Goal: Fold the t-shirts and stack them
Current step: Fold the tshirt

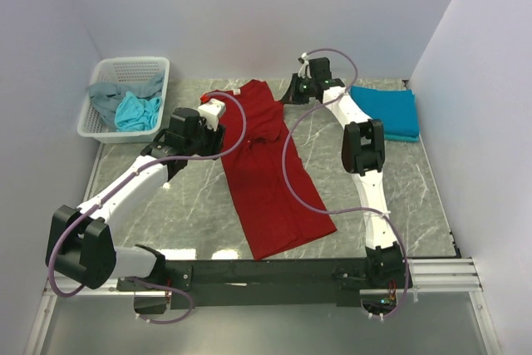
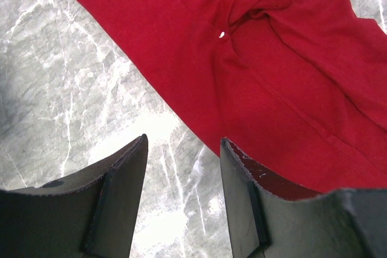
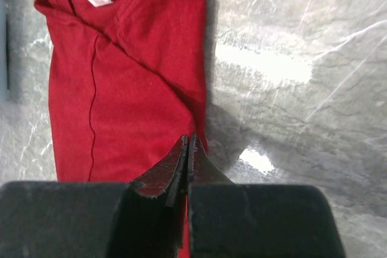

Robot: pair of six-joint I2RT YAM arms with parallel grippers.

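a: left gripper [image 2: 184, 139]?
b: jaws partly open, empty, over the table [image 1: 166, 205] beside the dark red t-shirt [image 1: 270, 180] lying mid-table.
a: right gripper [image 3: 188, 140]?
b: pressed shut at its far edge; cloth nipped or not, can't tell. folded teal-blue t-shirt [image 1: 386, 110] far right, crumpled t-shirts [image 1: 133, 107] half-hidden in the white basket [image 1: 133, 62].

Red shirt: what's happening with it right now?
The red shirt lies lengthwise on the table, folded narrow. The right claw is shut at its edge near the collar; whether it pinches cloth is unclear. The left claw hangs open over bare table beside the opposite edge. A teal shirt sits folded at the far right, and more shirts lie in the basket.
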